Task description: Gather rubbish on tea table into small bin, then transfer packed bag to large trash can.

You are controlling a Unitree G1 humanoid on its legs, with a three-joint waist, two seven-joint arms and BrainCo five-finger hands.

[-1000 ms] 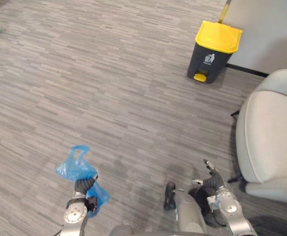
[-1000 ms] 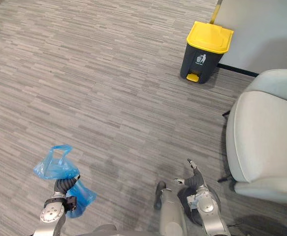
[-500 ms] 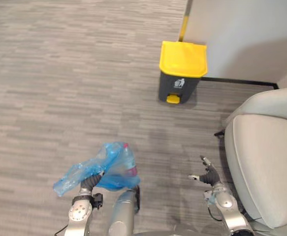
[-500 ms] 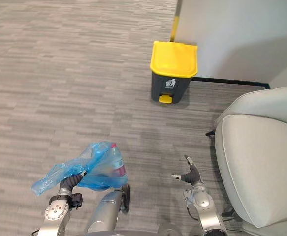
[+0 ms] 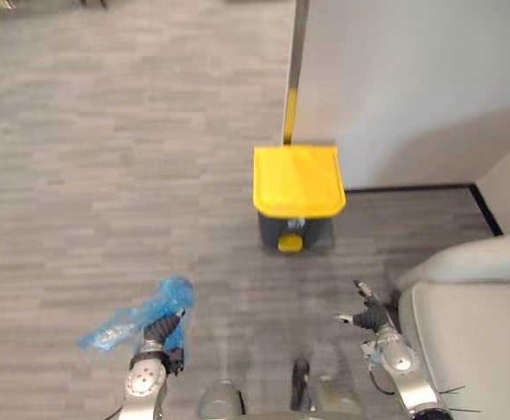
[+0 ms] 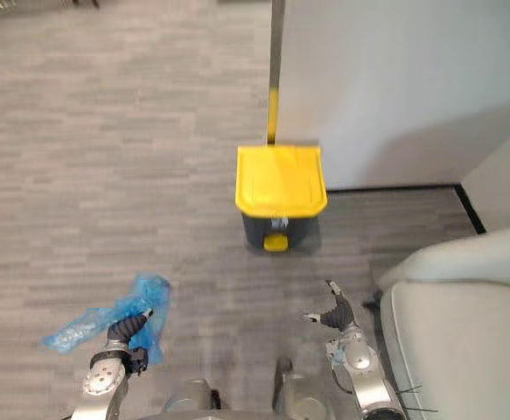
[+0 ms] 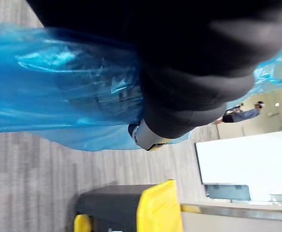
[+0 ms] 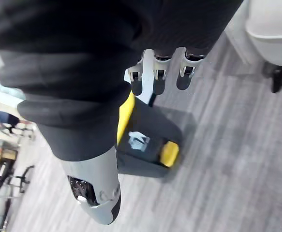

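A dark grey trash can with a closed yellow lid (image 5: 296, 180) and a yellow pedal stands on the carpet straight ahead, against a white wall. My left hand (image 5: 162, 330) is low on the left, shut on the neck of a blue plastic bag (image 5: 130, 320) that trails out to its left above the floor. In the left wrist view the blue bag (image 7: 58, 87) bulges past the hand's dark cover, and the trash can (image 7: 131, 210) shows beyond. Low on the right, my right hand (image 5: 368, 315) hangs open and holds nothing; its fingers (image 8: 155, 77) point toward the trash can (image 8: 145, 140).
A light grey armchair (image 5: 473, 332) fills the lower right, close beside my right arm. A white wall panel (image 5: 412, 79) with a grey and yellow edge post (image 5: 292, 87) rises behind the can. Grey carpet stretches to the left.
The camera has moved toward the trash can, which now stands nearer and centred. The blue bag still hangs on both sides of my left hand, its loose end to the left. The right hand stays open.
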